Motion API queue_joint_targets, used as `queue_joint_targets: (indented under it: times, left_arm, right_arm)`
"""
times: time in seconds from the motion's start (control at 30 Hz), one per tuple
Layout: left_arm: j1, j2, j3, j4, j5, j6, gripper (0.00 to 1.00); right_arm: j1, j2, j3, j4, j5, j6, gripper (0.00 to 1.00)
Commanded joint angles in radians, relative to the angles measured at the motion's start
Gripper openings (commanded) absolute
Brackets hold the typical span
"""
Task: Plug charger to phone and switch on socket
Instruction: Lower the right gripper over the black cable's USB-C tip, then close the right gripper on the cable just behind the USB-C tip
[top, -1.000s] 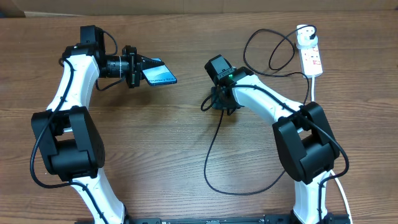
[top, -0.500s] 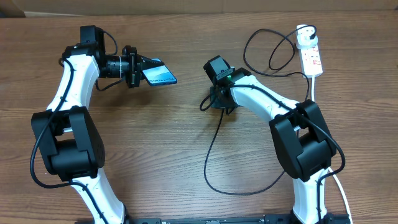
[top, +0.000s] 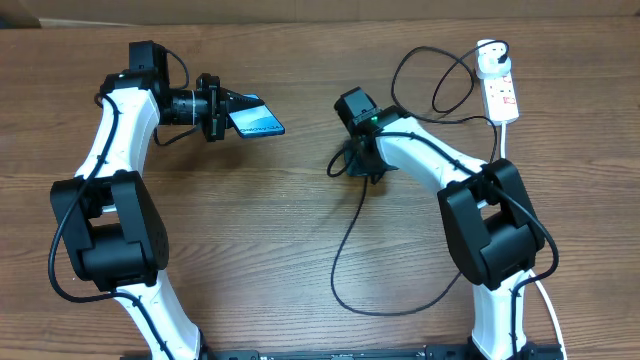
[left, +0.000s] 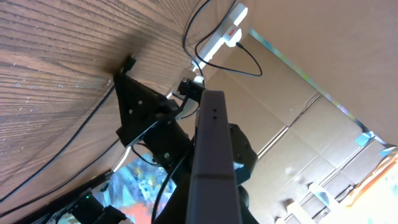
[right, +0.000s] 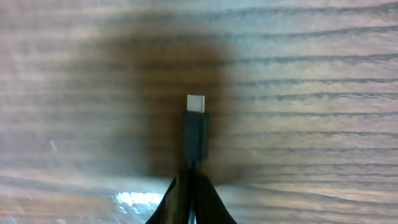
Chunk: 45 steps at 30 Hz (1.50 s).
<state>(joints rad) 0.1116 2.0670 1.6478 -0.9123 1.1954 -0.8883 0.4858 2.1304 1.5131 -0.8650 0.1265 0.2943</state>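
Observation:
My left gripper (top: 228, 112) is shut on the phone (top: 257, 118), holding it off the table at the upper left, its blue screen tilted up. In the left wrist view the phone's dark edge (left: 213, 149) runs up the middle. My right gripper (top: 352, 165) is shut on the charger cable just behind its small plug tip (right: 197, 106), close above the wood. The thin black charger cable (top: 345, 250) loops down the table and back up to the socket (top: 500, 92), a white power strip at the top right.
The socket's white cord (top: 505, 140) runs down behind my right arm. Brown cardboard lines the far table edge (top: 300, 10). The cable makes loops (top: 430, 80) left of the socket.
My right gripper has shifted slightly right and down with the plug tip. The left arm and phone have not moved.

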Motion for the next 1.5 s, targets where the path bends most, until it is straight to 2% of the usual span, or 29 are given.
queue_joint_targets:
  times: [0.0,0.17,0.33,0.47,0.63,0.9,0.97,1.0,1.2,1.33,1.47]
  left_arm:
    - [-0.001,-0.007,0.008,0.0,0.031,0.007,0.04]
    - [0.0,-0.007,0.008,0.0,0.028,0.013,0.04]
    - [0.0,-0.007,0.008,0.0,0.028,0.013,0.04]
    - [-0.001,-0.007,0.008,0.0,0.028,0.014,0.04]
    - [0.0,-0.007,0.008,0.0,0.029,0.013,0.04]
    - [0.0,-0.007,0.008,0.001,0.028,0.013,0.04]
    - [0.0,-0.007,0.008,0.001,0.028,0.013,0.04]
    - [0.0,-0.007,0.008,0.0,0.029,0.013,0.04]
    - [0.0,-0.007,0.008,0.001,0.027,0.015,0.04]
    - [0.0,-0.007,0.008,0.001,0.024,0.021,0.04]
    - [0.0,-0.007,0.008,0.001,0.016,0.037,0.04]
  right_arm:
    - [-0.016,0.028,-0.005,-0.046,-0.12,-0.239,0.04]
    - [0.004,0.028,-0.005,-0.082,-0.235,-0.396,0.04]
    - [0.037,0.028,-0.006,-0.087,-0.216,-0.487,0.04]
    - [0.043,0.028,-0.007,-0.056,-0.164,-0.487,0.18]
    - [0.043,0.029,-0.023,-0.01,-0.156,-0.486,0.18]
    - [0.043,0.04,-0.069,0.04,-0.12,-0.436,0.13]
    - [0.043,0.04,-0.073,0.045,-0.119,-0.433,0.04]
    - [0.043,0.04,-0.073,0.045,-0.12,-0.429,0.04]
    - [0.043,0.039,-0.043,-0.012,-0.125,-0.324,0.04]
    - [0.026,0.021,0.036,-0.109,-0.238,-0.316,0.04]
    - [-0.016,-0.024,0.13,-0.215,-0.438,-0.303,0.04]
